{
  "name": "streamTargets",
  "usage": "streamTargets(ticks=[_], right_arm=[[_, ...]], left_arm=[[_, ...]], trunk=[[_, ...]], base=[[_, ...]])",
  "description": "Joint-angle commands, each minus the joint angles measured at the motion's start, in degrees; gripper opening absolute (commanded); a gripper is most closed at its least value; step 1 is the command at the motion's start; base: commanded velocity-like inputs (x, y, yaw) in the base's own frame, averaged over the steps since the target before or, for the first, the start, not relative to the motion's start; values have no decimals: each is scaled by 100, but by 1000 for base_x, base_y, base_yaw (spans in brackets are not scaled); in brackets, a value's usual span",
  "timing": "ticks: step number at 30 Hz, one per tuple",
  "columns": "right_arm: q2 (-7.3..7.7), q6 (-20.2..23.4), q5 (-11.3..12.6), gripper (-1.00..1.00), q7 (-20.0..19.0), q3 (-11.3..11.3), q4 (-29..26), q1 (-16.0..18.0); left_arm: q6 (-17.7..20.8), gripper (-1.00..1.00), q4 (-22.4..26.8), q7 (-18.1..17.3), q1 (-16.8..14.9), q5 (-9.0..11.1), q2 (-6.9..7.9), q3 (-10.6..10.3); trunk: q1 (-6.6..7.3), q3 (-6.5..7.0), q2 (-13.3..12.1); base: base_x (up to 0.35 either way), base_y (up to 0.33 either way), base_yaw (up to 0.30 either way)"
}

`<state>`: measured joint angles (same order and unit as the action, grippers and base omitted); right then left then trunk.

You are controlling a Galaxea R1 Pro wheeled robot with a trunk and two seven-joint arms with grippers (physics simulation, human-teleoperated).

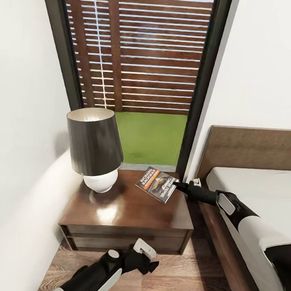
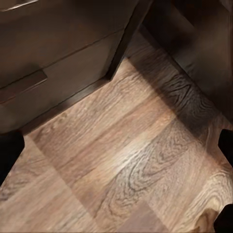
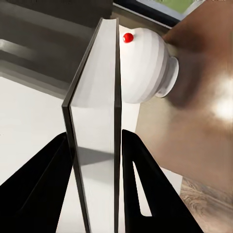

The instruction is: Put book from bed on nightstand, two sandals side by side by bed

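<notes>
My right gripper (image 1: 176, 186) is shut on the book (image 1: 157, 183), a thick hardback with a dark cover and an orange band. It holds the book cover-up, low over the back right part of the nightstand (image 1: 128, 213). I cannot tell whether the book touches the top. In the right wrist view the book's edge (image 3: 97, 121) is clamped between the two black fingers (image 3: 145, 184). My left gripper (image 1: 145, 257) hangs open near the floor in front of the nightstand's drawer front (image 2: 58, 53). The bed (image 1: 263, 187) lies at the right. The sandals are out of view.
A lamp with a black shade (image 1: 94, 142) and a round white base (image 3: 145, 68) stands on the nightstand's left half. A white wall closes the left side, and a tall window is behind. Wood-plank floor (image 2: 126, 155) runs between the nightstand and the bed frame.
</notes>
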<state>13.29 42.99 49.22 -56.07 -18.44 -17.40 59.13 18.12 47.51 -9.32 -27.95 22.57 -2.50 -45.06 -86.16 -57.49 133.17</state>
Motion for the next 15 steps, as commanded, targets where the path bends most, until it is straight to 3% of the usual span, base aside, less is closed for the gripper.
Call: streamTargets(ticks=[1, 8, 13, 15], right_arm=[[0, -1, -5, -100, 0, -2, 0, -1], [-1, -1, -7, -100, 8, -12, 24, -1], [-1, -2, 16, -100, 10, -2, 96, 0], [-1, -1, 17, -100, 9, -2, 101, -1]], left_arm=[[19, 100, 110, 2, 0, -23, 15, -11], [40, 100, 554, -13, 2, -51, 325, -16], [21, 100, 932, -27, 2, -33, 686, -12], [19, 100, 996, -28, 3, -26, 761, -12]], trunk=[[0, 0, 0], [-154, -126, 281], [-264, -216, 481], [-308, -251, 561]], base=[[0, 0, 0], [0, 0, 0], [0, 0, 0], [0, 0, 0]])
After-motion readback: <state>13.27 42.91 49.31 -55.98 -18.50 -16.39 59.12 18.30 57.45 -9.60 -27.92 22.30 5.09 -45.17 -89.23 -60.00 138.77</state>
